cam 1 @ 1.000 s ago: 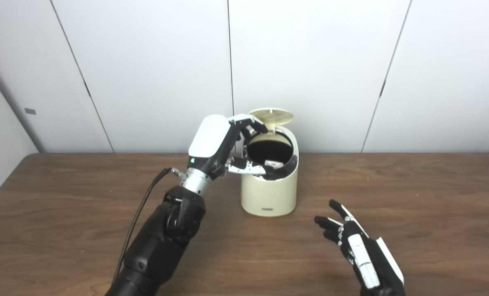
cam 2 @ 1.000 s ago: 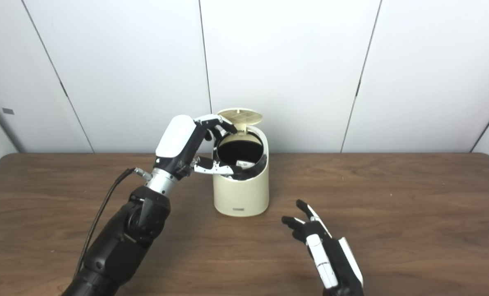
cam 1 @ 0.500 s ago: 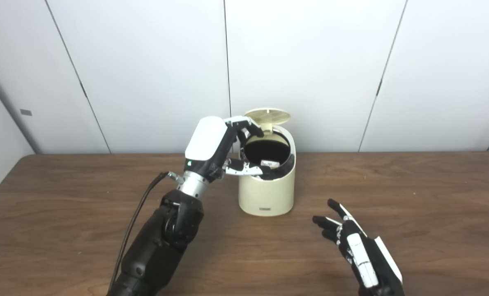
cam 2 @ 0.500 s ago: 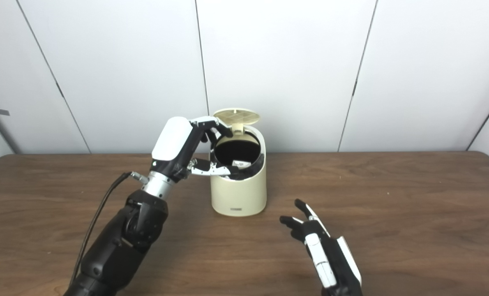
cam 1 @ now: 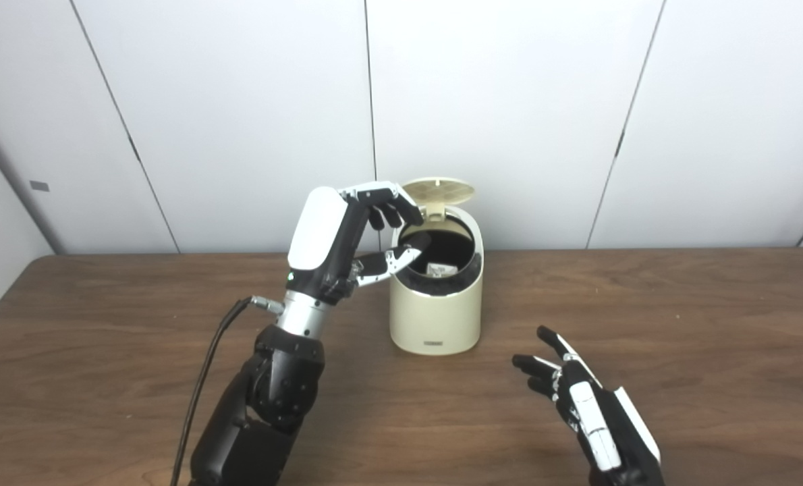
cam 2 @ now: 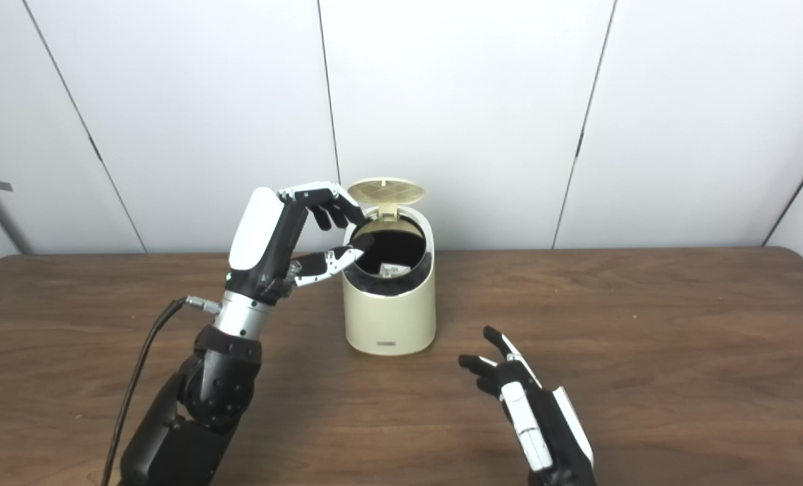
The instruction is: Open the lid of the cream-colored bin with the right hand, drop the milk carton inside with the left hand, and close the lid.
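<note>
Left eye view
Bin: my small cream-colored round plastic bin (cam 1: 434,317) stands on the brown wooden table (cam 1: 104,337), mouth uncovered.
Lid: the round cream flip lid (cam 1: 437,190) is tipped up at the back, so opening is done.
Carton: a small white printed scrap (cam 1: 440,270) shows deep in the dark mouth; I judge that's the milk carton, already dropped.
Left hand: my white-and-black left hand (cam 1: 357,236) hovers at the rim's left side, fingers spread, holding nothing.

Right eye view
Right hand: my black-and-white right hand (cam 2: 519,398) hangs low over the table, well apart from the bin, fingers apart and empty.
Carton: the white bit (cam 2: 393,270) sits inside the bin.
Left to do: only closing the lid, by my reckoning.
</note>
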`<act>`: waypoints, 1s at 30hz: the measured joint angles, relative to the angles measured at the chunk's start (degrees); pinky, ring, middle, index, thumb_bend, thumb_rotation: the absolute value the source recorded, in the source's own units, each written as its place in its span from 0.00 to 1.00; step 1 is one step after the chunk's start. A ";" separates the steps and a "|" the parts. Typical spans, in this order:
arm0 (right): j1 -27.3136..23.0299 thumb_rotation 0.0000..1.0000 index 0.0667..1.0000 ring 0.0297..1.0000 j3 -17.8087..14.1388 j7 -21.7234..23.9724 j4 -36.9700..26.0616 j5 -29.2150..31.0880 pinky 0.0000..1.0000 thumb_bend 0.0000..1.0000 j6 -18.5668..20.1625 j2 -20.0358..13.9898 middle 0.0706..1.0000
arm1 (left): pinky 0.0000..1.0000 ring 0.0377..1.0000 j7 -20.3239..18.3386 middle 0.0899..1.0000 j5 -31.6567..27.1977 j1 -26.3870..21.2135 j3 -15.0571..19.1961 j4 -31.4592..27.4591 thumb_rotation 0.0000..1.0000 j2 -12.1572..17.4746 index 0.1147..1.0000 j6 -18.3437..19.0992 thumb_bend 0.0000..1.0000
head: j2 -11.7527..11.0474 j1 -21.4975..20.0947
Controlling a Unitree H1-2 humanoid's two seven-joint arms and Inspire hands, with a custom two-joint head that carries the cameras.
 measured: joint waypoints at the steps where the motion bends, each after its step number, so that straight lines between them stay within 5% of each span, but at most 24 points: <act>1: -0.04 0.98 0.92 0.85 -0.01 0.01 0.00 0.02 0.85 0.54 0.01 -0.02 0.77 | 0.36 0.42 -0.34 0.44 -0.58 0.55 0.56 -1.20 0.00 -0.10 0.41 0.25 0.48 | 0.00 0.18; 4: -0.31 0.99 0.91 0.85 -0.04 0.08 0.00 0.02 0.84 0.52 0.18 -0.16 0.78 | 0.33 0.41 -2.15 0.46 -4.62 2.56 2.96 -5.56 0.00 -1.26 0.43 3.19 0.48 | 0.09 0.70; 11: -3.89 0.99 0.94 0.87 -0.38 -0.32 0.01 -1.03 0.79 0.50 1.11 -0.23 0.90 | 0.37 0.41 -9.85 0.48 -15.02 6.84 7.06 -15.56 0.00 -3.17 0.44 17.41 0.50 | 0.53 0.53; 15: -6.92 0.97 0.96 0.90 -1.59 -1.01 0.28 -2.27 0.82 0.52 1.09 -0.44 0.92 | 0.38 0.45 -11.94 0.45 -16.07 9.19 8.36 -18.99 0.00 -2.70 0.43 23.48 0.51 | 0.70 0.27; 18: -9.48 0.94 0.94 0.91 -2.30 -1.25 0.84 -3.47 0.85 0.55 1.40 -1.06 0.91 | 0.43 0.50 -12.68 0.56 -17.93 11.87 9.78 -20.68 0.07 -2.78 0.43 26.29 0.50 | 0.88 0.09; 19: -10.41 0.94 0.92 0.90 -2.31 -1.30 1.04 -4.36 0.84 0.54 1.42 -1.51 0.90 | 0.49 0.56 -12.99 0.61 -18.38 12.81 9.97 -21.04 0.25 -2.85 0.55 27.40 0.53 | 1.05 -0.08; 20: -11.60 0.94 0.91 0.90 -2.22 -1.30 1.36 -5.35 0.84 0.54 1.40 -2.28 0.90 | 0.50 0.57 -13.35 0.62 -19.10 13.73 10.11 -21.36 0.29 -2.97 0.58 28.72 0.54 | 1.06 -0.09; 22: -14.25 0.99 0.89 0.90 -1.46 -1.56 3.30 -9.50 0.83 0.53 1.21 -3.56 0.91 | 0.63 0.68 -14.18 0.74 -20.22 15.71 10.25 -22.68 0.58 -2.95 0.75 30.85 0.53 | 1.06 -0.26; 26: -20.12 0.97 0.84 0.97 0.02 -2.07 6.32 -17.61 0.93 0.53 1.20 -6.79 0.98 | 0.77 0.77 -16.52 0.81 -21.48 18.25 9.51 -24.33 0.83 -2.40 0.84 34.58 0.53 | 1.14 -0.26; 30: -25.34 0.94 0.82 0.99 1.98 -2.06 7.86 -24.58 0.99 0.55 1.68 -8.56 0.95 | 0.77 0.80 -17.72 0.83 -22.11 19.67 9.55 -24.90 0.93 -1.35 0.86 34.96 0.55 | 1.14 -0.17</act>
